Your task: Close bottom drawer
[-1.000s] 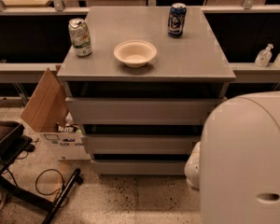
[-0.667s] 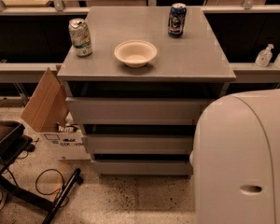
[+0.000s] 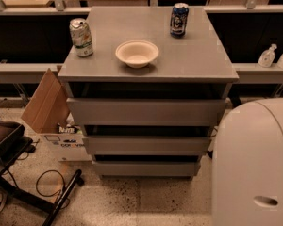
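You are looking down on a grey three-drawer cabinet (image 3: 179, 62) standing on a speckled floor (image 3: 132, 201). The bottom drawer (image 3: 146, 168), with its plain flat grey front, sits lowest, just above the floor, with a dark gap between its top edge and the middle drawer front (image 3: 146, 145). From this angle you cannot tell how far it stands out.

On the cabinet top a white paper bowl (image 3: 137, 53) sits near the front edge. A green and silver drink can (image 3: 81, 36) stands upright to its left, and a dark blue drink can (image 3: 179, 20) stands upright towards the back right.

A brown cardboard box (image 3: 47, 102) with an open flap sits just left of the cabinet.

The robot's white rounded housing (image 3: 254, 164) fills the lower right corner, beside the cabinet. The gripper is out of view, so you cannot tell whether it is open or closed.
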You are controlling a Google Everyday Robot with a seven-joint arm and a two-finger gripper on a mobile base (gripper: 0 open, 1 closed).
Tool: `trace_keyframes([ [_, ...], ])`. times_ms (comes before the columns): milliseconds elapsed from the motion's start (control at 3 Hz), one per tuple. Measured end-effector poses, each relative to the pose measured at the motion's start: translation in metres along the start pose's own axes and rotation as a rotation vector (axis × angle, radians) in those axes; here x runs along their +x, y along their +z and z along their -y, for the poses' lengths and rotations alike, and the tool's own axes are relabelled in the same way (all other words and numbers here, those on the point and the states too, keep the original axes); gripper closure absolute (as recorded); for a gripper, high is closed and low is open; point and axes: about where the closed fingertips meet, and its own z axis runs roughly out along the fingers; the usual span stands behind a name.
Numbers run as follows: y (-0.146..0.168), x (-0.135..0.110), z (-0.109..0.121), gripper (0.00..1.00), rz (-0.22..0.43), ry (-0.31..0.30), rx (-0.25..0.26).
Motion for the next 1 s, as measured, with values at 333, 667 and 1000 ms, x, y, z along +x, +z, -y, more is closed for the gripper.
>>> trace_keyframes([
  [333,-0.001,0.045,0.009,1.00,-0.030,0.104,-0.005],
  [667,-0.008,0.094,-0.018,1.00,0.061,0.164,-0.030],
  [1000,-0.009,0.115,-0.048,1.00,0.159,0.179,-0.097],
])
